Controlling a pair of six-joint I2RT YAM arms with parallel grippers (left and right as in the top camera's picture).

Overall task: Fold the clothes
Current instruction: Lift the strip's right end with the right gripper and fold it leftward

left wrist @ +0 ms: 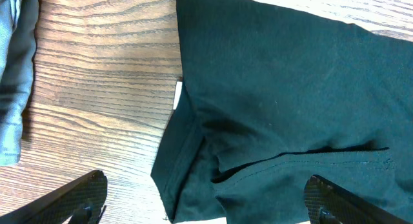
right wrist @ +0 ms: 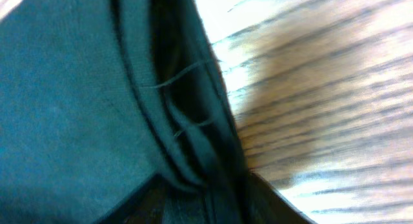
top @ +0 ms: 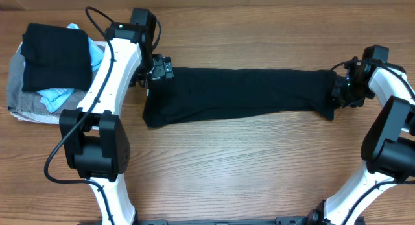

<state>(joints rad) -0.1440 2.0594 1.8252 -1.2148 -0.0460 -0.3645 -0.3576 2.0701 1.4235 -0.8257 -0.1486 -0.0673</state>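
While the black trousers lie stretched out, left gripper point(left wrist: 206, 195) gapes above their waist end (white label point(left wrist: 178, 95) showing); right gripper point(top: 340, 94) at opposite end, grip unclear.

The right wrist view is coming through blurred: the black trousers are running off three edges, and the right gripper point(right wrist: 213, 208) is showing only dark finger stubs at the bottom edge, so its hold is staying unclear. In the left wrist view the bottom edge is cutting off the fingers point(left wrist: 77, 198) of the left gripper point(left wrist: 205, 204), and the left edge is cutting the grey garment point(left wrist: 13, 75).
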